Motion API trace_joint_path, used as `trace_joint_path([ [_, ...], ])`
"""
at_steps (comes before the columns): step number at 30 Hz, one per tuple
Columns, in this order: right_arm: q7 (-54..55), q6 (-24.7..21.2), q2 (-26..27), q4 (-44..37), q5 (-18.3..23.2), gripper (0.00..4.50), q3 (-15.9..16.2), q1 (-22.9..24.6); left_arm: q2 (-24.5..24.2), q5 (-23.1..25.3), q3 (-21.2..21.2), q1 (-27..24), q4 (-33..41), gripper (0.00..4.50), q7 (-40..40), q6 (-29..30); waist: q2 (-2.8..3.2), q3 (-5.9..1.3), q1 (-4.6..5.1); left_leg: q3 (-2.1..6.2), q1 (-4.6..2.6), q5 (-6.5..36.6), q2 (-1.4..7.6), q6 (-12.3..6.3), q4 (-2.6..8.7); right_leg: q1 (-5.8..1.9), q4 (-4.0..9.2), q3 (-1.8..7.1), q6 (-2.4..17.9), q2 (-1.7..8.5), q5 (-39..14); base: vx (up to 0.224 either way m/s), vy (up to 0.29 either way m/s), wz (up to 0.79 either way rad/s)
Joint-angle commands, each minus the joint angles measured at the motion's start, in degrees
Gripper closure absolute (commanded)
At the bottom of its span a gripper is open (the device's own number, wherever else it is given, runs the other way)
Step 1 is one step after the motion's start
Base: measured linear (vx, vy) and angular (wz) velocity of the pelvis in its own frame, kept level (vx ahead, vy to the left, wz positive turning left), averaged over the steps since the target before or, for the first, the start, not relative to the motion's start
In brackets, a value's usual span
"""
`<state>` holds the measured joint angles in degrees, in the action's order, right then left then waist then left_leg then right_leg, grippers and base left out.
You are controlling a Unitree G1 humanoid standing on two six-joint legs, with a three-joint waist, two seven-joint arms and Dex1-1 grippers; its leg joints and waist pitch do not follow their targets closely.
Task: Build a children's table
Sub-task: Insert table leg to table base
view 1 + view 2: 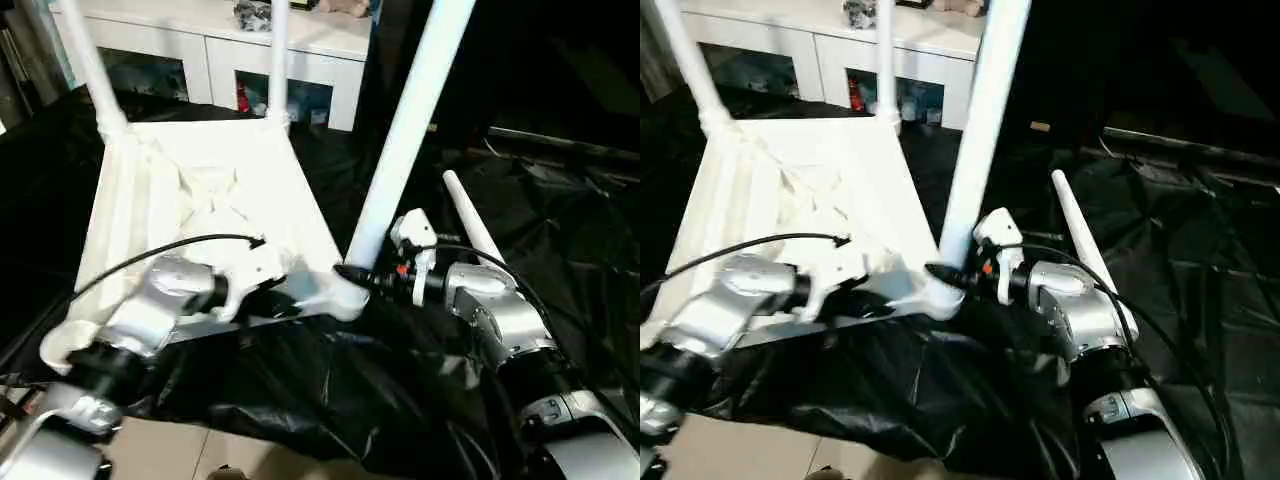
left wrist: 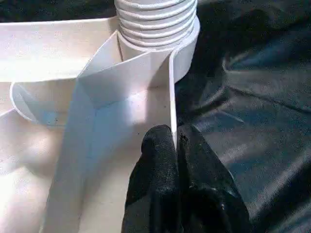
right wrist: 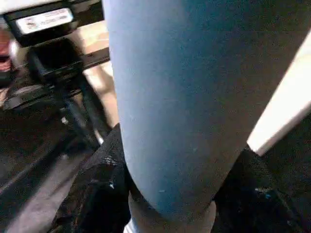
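The white table top (image 1: 215,215) lies upside down on a black sheet (image 1: 330,390) that covers the floor, with its ribbed underside facing up. Three white legs stand up from its corners: one at the far left corner (image 1: 92,62), one at the far right corner (image 1: 277,55), and a big near leg (image 1: 405,135) in the near right corner socket (image 1: 345,297). In the left wrist view you can see the screw ridges at the foot of that near leg (image 2: 155,19) sitting in the round socket. A fourth leg (image 1: 472,228) lies loose on the black sheet, just behind the right arm. The left gripper (image 2: 175,145) is at the near edge of the table top, close to that socket, and its two black fingers (image 2: 158,160) are pressed tight on a thin white wall of the table top. The right gripper (image 1: 352,275) reaches in from the right at the bottom of the near leg. Its black fingers (image 3: 97,194) sit on both sides of the leg, closed on it, and they wrap around it low down, just above the socket. Behind the table top stands a white cabinet (image 1: 215,45) with glass doors and some small things on top of it. A black cable (image 1: 150,255) runs along the left arm.
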<state>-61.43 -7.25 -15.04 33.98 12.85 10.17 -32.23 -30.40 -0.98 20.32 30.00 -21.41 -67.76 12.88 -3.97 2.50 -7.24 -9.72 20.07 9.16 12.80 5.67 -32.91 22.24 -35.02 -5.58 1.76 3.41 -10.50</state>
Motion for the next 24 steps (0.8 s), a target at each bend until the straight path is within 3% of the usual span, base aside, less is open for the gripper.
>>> trace_joint_path([
  [1, -2.67, -1.66, -1.67, 3.75, -2.68, 2.63, 3.19, 1.39, -0.05, -1.97, 0.94, 0.93, 4.52, 4.5, -3.2, -1.56, 0.64, -3.17, 0.1, 0.11, -0.58, 14.72, 1.17, 0.04, 3.85, -2.19, 4.18, 3.38, 8.8, 4.88, -14.62, 0.0, 0.0, 0.0],
  [6, -7.38, -0.01, -2.81, 5.94, -3.81, 2.63, 4.84, -0.14, -0.46, -2.66, 0.38, 1.28, 5.26, 4.5, -4.55, -1.28, 0.53, -3.06, -0.32, -0.02, -0.69, 15.1, 1.2, 0.12, 3.81, -2.17, 4.26, 3.44, 8.88, 4.98, -15.41, 0.0, 0.0, 0.0],
  [7, -7.43, 0.68, -2.73, 6.68, -4.21, 2.63, 4.87, -0.48, -0.26, -2.75, 0.05, 1.36, 5.23, 4.5, -4.28, -1.05, 0.19, -3.07, -0.47, -0.04, -0.76, 15.26, 1.23, 0.31, 3.79, -2.12, 4.3, 3.44, 8.64, 5.06, -16.15, 0.0, 0.0, 0.0],
  [11, -5.12, 1.84, -1.31, 9.09, -4.02, 2.63, 3.25, -1.49, 0.98, -2.68, -1.38, 2.03, 4.55, 4.5, -1.67, 0.83, 0.24, -3.03, -0.44, 0.12, -0.77, 16.03, 1.25, 0.98, 3.94, -2.1, 4.33, 3.36, 8.52, 5.09, -17.52, 0.0, 0.0, 0.0],
  [17, -4.49, 2.58, -0.23, 8.51, -3.41, 2.63, 2.92, 0.13, 1.9, -2.49, -2.35, 2.75, 3.74, 4.5, 0.28, 1.91, 0.02, -2.74, -0.4, 0.33, -1.0, 19.01, 1.12, 1.32, 3.99, -1.9, 5.2, 3.27, 6.55, 5.2, -24.0, 0.0, 0.0, 0.0],
  [20, -4.42, 2.87, 0.03, 7.58, -3.56, 2.63, 3.22, 1.25, 1.71, -2.19, -2.3, 2.98, 3.25, 4.5, 0.26, 1.8, -0.02, -2.8, -0.49, 0.42, -1.02, 18.86, 1.24, 1.32, 4.07, -1.82, 5.15, 3.33, 6.22, 5.2, -23.56, 0.0, 0.0, 0.0],
  [21, -4.28, 3.24, 0.2, 8.0, -3.62, 2.63, 3.18, 1.11, 1.62, -2.09, -2.28, 3.07, 3.05, 4.5, 0.09, 1.78, 0.6, -2.86, -0.4, 0.42, -1.0, 19.27, 1.24, 1.53, 4.15, -1.85, 5.22, 3.35, 6.61, 5.1, -22.29, 0.0, 0.0, 0.0],
  [24, -4.11, 4.61, 0.42, 8.21, -3.54, 2.63, 2.78, 1.15, 1.63, -1.79, -2.26, 3.34, 2.61, 4.5, 0.14, 1.85, 0.62, -2.86, -0.38, 0.39, -1.0, 19.48, 1.18, 1.53, 4.11, -1.88, 4.96, 3.37, 7.65, 5.01, -20.57, 0.0, 0.0, 0.0],
])
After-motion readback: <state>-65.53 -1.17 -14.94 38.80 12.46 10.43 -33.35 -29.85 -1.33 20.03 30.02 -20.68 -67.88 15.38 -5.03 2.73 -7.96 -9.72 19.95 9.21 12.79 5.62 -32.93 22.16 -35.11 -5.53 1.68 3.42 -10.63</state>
